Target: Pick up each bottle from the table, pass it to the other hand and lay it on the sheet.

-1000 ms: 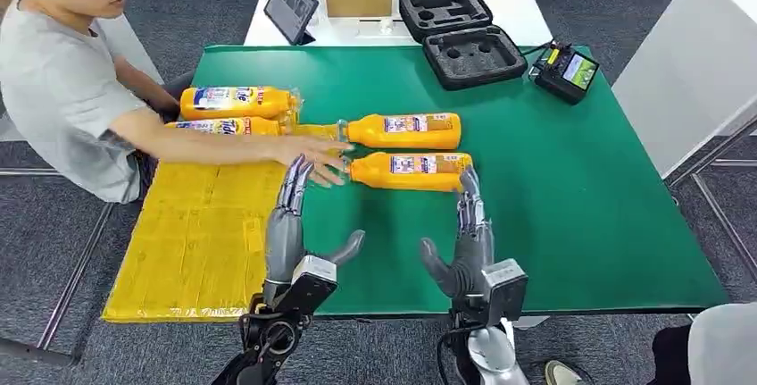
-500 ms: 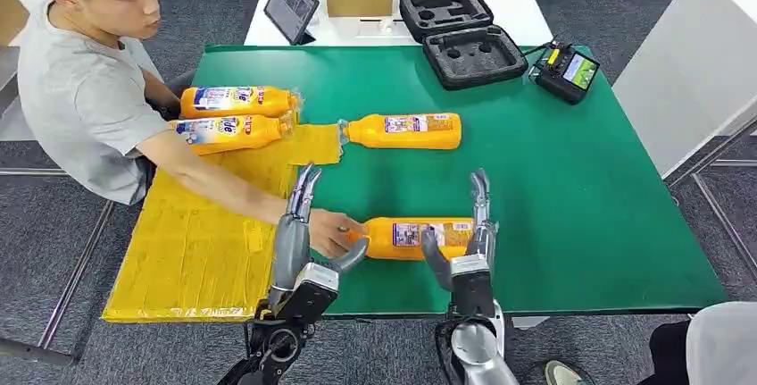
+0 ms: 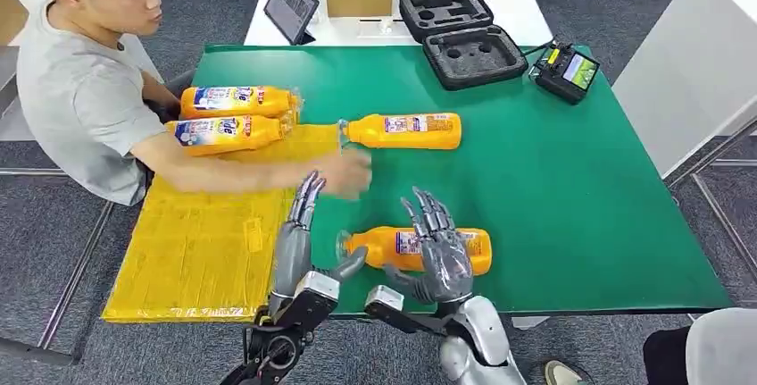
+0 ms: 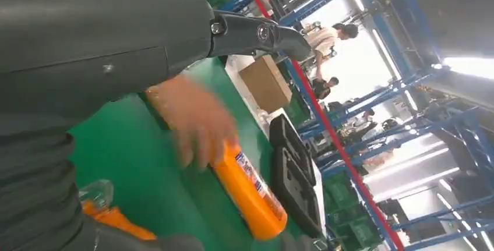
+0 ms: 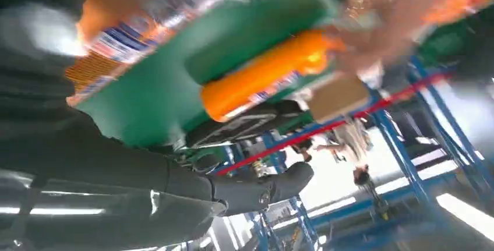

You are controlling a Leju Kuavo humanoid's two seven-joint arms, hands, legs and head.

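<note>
The right hand [image 3: 440,246] lay spread and empty over the near bottle [image 3: 418,249], which rested on the green table [image 3: 571,188] beside the yellow sheet [image 3: 196,242]. The left hand [image 3: 299,242], fingers apart, held nothing. Label print was too small to read.

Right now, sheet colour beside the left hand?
Yellow sheet, clearest in the head view.

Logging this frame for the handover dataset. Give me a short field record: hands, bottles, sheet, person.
left hand: open, fingers spread, beside the near bottle's cap
right hand: over the near bottle, fingers spread, grip not closed
far bottle: lying on the green table
bottles on sheet: two, lying at the far end
sheet: yellow, at the table's left
person's hand: blurred, between the two table bottles
</note>
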